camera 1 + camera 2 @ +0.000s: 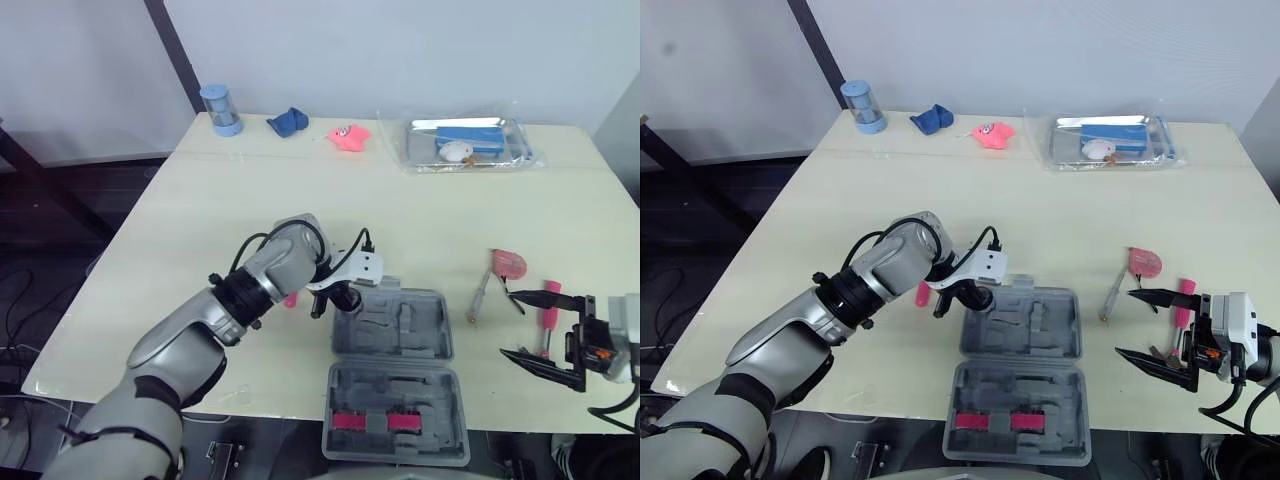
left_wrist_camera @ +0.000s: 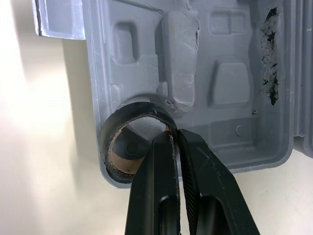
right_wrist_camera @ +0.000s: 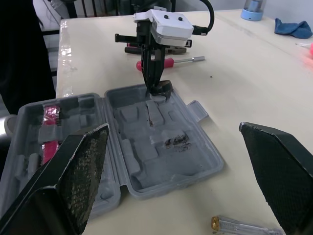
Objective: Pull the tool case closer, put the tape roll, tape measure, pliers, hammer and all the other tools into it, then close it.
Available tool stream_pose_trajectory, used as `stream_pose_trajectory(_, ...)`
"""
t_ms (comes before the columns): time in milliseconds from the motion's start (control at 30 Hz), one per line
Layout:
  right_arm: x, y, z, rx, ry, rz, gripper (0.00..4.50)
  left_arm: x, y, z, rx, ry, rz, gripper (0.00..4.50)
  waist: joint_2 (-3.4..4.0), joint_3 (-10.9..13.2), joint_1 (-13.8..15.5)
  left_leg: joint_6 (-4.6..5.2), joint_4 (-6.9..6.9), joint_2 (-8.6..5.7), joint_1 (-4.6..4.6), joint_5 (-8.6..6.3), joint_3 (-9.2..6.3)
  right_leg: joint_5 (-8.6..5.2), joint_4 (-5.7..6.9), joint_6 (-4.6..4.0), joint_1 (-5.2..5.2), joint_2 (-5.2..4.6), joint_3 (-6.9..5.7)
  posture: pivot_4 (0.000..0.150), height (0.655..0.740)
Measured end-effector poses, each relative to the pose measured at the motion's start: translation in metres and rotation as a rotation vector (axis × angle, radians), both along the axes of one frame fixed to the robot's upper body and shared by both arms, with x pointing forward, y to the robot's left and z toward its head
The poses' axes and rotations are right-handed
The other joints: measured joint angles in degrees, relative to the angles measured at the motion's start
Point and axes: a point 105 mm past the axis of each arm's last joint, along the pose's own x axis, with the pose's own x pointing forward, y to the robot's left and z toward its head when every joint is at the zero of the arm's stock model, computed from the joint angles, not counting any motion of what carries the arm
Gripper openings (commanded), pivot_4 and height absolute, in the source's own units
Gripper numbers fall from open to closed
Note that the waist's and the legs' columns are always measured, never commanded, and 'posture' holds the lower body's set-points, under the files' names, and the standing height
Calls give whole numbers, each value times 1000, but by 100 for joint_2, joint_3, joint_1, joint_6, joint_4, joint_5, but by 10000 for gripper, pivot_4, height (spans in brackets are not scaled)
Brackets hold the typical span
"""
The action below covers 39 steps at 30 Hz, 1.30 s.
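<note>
The grey tool case (image 1: 420,335) lies open near the table's front edge, its lid (image 1: 395,440) toward me with pink pieces in it. My left gripper (image 2: 175,142) is shut on the rim of a black tape roll (image 2: 124,147), which rests in the case's far left corner pocket. My right gripper (image 1: 530,325) hangs open to the right of the case, holding nothing. A red tape measure (image 1: 508,263), a screwdriver (image 1: 479,295) and a pink-handled hammer (image 1: 549,300) lie on the table right of the case. A pink-handled screwdriver (image 3: 166,62) lies left of the case.
Along the table's far edge stand a blue cup (image 1: 221,110), a blue cloth (image 1: 288,122), a pink toy (image 1: 349,136) and a metal tray (image 1: 420,160) with small items. Bare tabletop lies between these and the case.
</note>
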Motion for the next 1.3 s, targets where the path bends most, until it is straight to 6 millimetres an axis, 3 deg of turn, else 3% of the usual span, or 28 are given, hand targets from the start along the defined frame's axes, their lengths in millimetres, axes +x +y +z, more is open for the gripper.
stream_pose_trajectory(67, 1, 0, 0, 0, -2, -5, 45000, 1, 1, -1, 4, -1, 3, 9664, 0, 0, 0, 0, 1, 0, 0, 0, 0, 0, 0, 0, 0, 0, 0, 1500, 7400)
stream_pose_trajectory(133, 1, 0, 0, 1, -2, -6, 45000, 2, 3, -2, 14, -1, 11, 18942, 0, 0, 0, 0, 2, 0, -1, 0, 0, 0, 0, 0, 0, 0, 0, 1500, 7400)
stream_pose_trajectory(167, 1, 0, 0, 1, -2, -7, 45000, 2, 3, -2, 15, -2, 9, 27128, 0, 0, 1, 0, 1, 0, -2, 0, 0, 0, -1, 0, 0, 0, -1, 1500, 7400)
stream_pose_trajectory(200, 1, 0, 0, 1, -3, -7, 45000, 2, 3, -2, 15, -3, 7, 29500, 0, 0, 2, 0, 2, 0, -3, 0, 0, 0, -2, 0, 0, 0, 0, 1500, 7400)
stream_pose_trajectory(833, 2, 0, 1, 3, -6, -23, 45000, 2, -6, 19, -61, -26, -34, 29500, 0, 0, -1, 0, 3, 1, -3, 0, -2, 0, 0, 0, 0, -1, -1, 1500, 7400)
stream_pose_trajectory(967, 1, -1, -1, 8, 3, -29, 45000, 0, -13, 34, -280, -30, -54, 29500, 1, 0, 3, -5, 8, 3, -5, 2, -3, 0, -2, 0, -1, -26, -3, 1500, 7400)
stream_pose_trajectory(1033, -1, -1, -3, 13, 10, -37, 45000, -2, -19, 40, -474, -26, -58, 29500, 2, -1, 4, -5, 12, 4, -7, 3, -5, 0, -3, 0, -1, -32, -7, 1500, 7400)
stream_pose_trajectory(1133, -2, 0, -4, 17, 12, -44, 45000, 0, -16, 43, -639, -19, -14, 29500, 1, -1, 6, -4, 24, 4, -11, 2, -11, 2, 2, 3, 0, -31, -13, 1500, 7400)
stream_pose_trajectory(1267, -2, 1, -4, 22, 4, -59, 45000, 2, -8, 45, -759, 30, 43, 29500, 3, -1, 4, -1, 35, 1, -13, 0, -11, 5, 6, 9, 2, -24, -14, 1500, 7400)
stream_pose_trajectory(1300, -1, 2, -3, 22, -1, -60, 45000, 3, -7, 42, -774, 44, 50, 27131, 2, -1, 4, -1, 35, 0, -13, 0, -11, 6, 6, 10, 2, -19, -14, 1500, 7400)
